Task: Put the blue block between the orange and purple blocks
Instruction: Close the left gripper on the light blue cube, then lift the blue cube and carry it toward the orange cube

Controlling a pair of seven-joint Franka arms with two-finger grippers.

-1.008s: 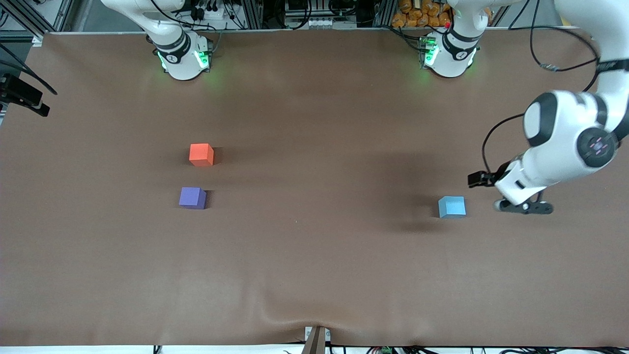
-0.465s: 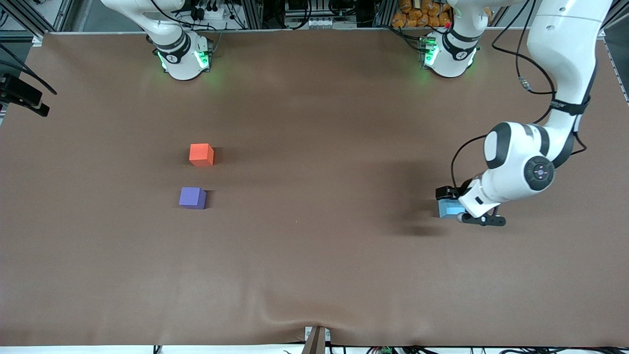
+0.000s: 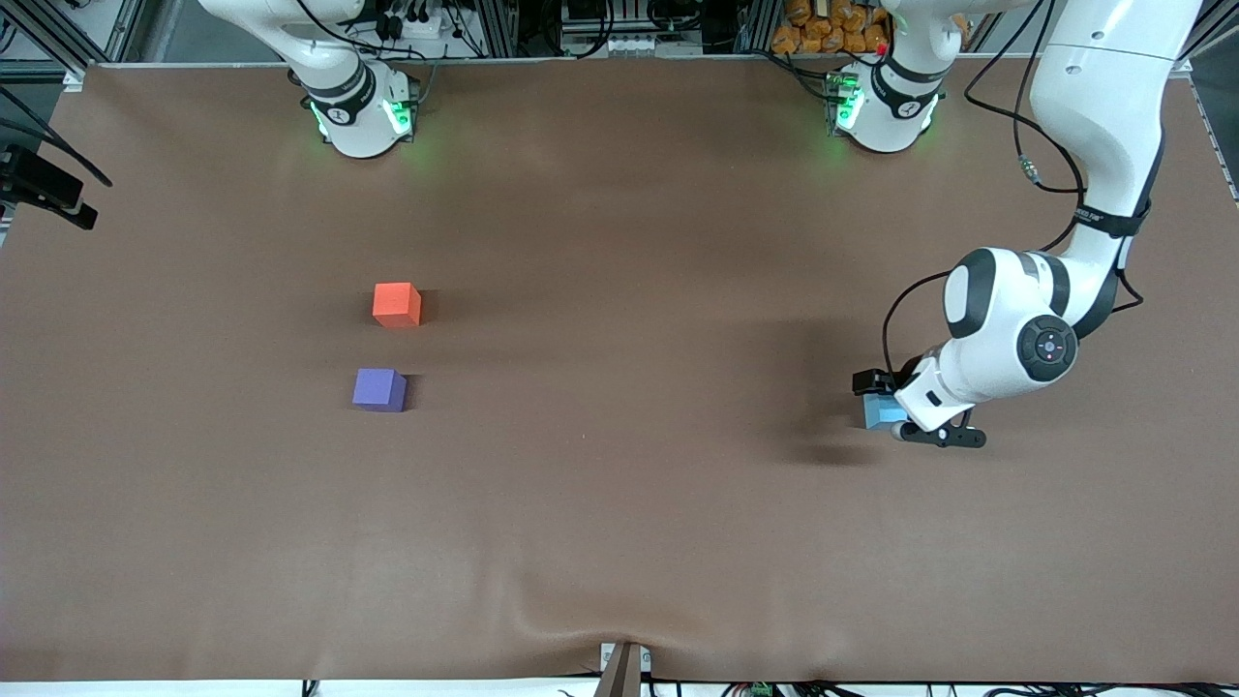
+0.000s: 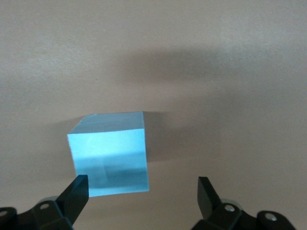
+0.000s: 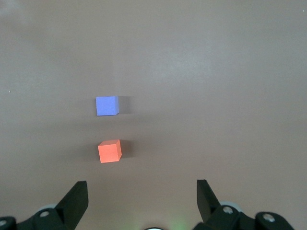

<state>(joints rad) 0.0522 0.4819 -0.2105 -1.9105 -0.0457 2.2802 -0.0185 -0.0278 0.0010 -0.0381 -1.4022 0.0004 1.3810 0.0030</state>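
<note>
The blue block [image 3: 878,410] lies on the table toward the left arm's end, partly covered by the left hand. My left gripper [image 3: 920,431] hangs open just over it. In the left wrist view the blue block [image 4: 110,154] sits off-centre, close to one fingertip [image 4: 76,189], and is not between the jaws of the left gripper [image 4: 141,191]. The orange block [image 3: 397,304] and the purple block [image 3: 378,389] lie apart toward the right arm's end, the purple one nearer the front camera. My right gripper [image 5: 141,194] is open, high over the table, and sees the purple block [image 5: 106,106] and the orange block [image 5: 110,151].
The brown table cover [image 3: 619,503] has a wrinkle at its front edge. The two arm bases [image 3: 360,114] stand at the back edge. A bare gap separates the orange and purple blocks.
The left arm has swung in from its end of the table and come down over the blue block. The blocks have not moved.
</note>
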